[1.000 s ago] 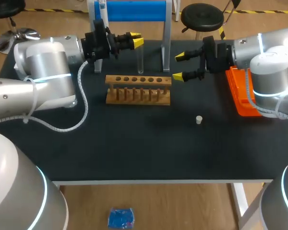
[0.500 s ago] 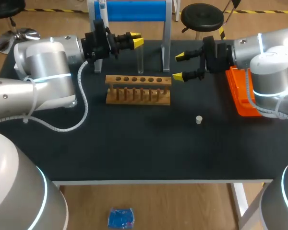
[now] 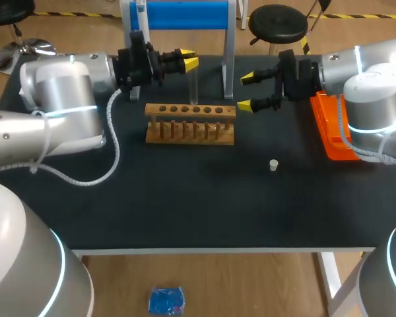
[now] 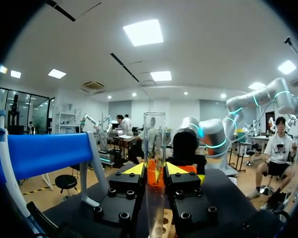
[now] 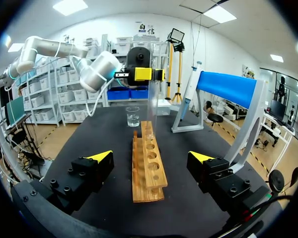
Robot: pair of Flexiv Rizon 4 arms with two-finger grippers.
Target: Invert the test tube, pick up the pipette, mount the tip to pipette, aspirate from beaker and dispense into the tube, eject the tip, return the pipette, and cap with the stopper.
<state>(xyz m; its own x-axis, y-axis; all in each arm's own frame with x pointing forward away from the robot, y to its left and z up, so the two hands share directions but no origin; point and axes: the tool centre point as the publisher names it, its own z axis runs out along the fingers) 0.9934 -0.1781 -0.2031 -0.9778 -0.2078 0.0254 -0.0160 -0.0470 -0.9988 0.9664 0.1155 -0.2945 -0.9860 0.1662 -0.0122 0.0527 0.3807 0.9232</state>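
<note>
Our left arm shifted slightly; left gripper clamped on upright test tube over wooden rack. Right gripper spread wide, holding nothing, farther off.

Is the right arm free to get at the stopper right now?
Probably yes: the right claw is open and empty, and the stopper stands alone, clear of the rack.

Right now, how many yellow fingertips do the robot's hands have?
4. Two on the left gripper, pinching the test tube at the wooden rack; two on the right gripper, spread open beside it. None look hidden.
</note>
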